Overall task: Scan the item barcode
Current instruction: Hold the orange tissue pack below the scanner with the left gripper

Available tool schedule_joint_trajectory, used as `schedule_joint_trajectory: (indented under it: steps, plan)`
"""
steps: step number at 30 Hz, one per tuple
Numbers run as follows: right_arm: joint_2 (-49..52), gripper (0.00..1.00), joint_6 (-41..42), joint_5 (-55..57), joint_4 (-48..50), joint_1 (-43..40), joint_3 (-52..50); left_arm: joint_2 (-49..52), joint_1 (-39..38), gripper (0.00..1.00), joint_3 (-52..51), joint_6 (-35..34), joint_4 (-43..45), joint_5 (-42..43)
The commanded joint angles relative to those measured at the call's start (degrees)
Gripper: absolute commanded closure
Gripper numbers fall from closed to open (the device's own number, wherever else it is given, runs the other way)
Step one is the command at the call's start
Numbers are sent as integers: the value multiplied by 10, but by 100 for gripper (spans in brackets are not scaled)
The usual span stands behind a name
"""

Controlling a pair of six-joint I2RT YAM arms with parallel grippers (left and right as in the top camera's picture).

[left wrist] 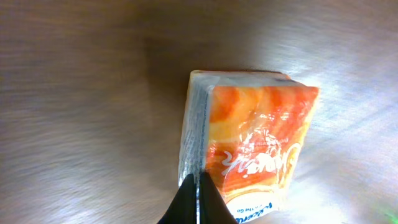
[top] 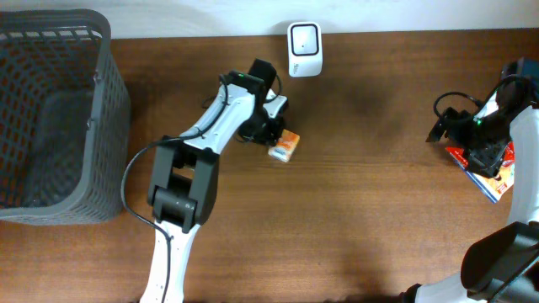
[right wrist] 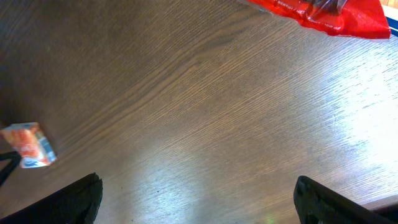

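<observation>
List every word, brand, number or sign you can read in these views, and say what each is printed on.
"n The Go": on the orange packet, at the bottom edge of the left wrist view; the start of the line is cut off.
Large white script on the same packet: too slanted and distorted to read.
Small print on the red package: too blurred to read.
White scanner: no legible text.
</observation>
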Motion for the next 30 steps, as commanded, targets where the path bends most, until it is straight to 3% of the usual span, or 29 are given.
schedule_joint_trajectory:
  steps: [1,5,9,13,16,21,22,30]
  plan:
    - [1,2,-6,-5,-5,0,-2,17,-24,98,20,-6,-14,46]
    - [1,2,-6,-5,-9,0,-2,17,-13,94,97,-6,-74,46]
    - [1,2,-6,-5,-7,0,-2,17,-11,86,198,-6,-169,-54]
    - [1,1,-6,-5,-5,0,-2,17,-24,68,216,-5,-203,-63]
    - [1,2,-6,-5,-4,0,-2,24,-48,68,207,-5,-216,-63]
    - [1,2,-6,-5,-2,0,-2,30,-113,66,164,-6,-169,-96]
    - [1,2,-6,-5,-2,0,-2,32,-129,61,154,-9,-158,-125]
    - [1,2,-6,-3,1,0,-2,34,-205,62,105,-58,-96,-295]
